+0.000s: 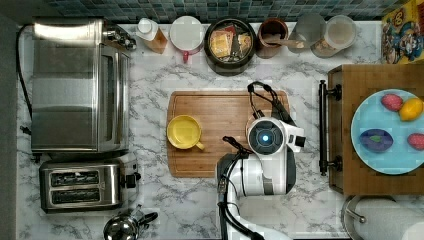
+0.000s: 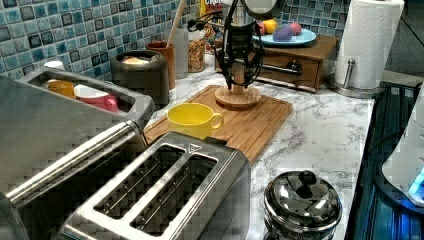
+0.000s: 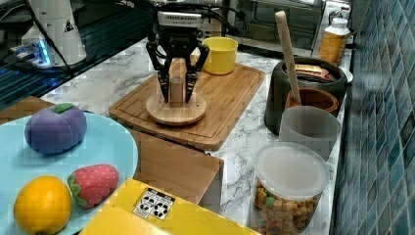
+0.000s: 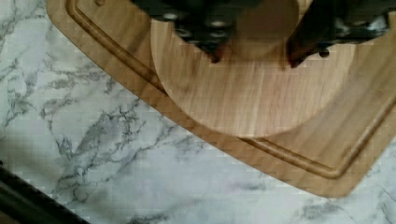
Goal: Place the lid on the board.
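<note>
On the bamboo board rests a round wooden lid, knob upright.

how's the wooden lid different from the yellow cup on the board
The wooden lid is a flat, light-brown disc with an upright knob in its middle; the yellow cup is tall, hollow, bright yellow, with a side handle. The gripper straddles the lid's knob, fingers apart, while the cup stands free. Both rest on the bamboo board, the lid toward the end away from the cup.

White arm, black cables, blue-lit ring, black end effector, perhaps lettered.
</note>
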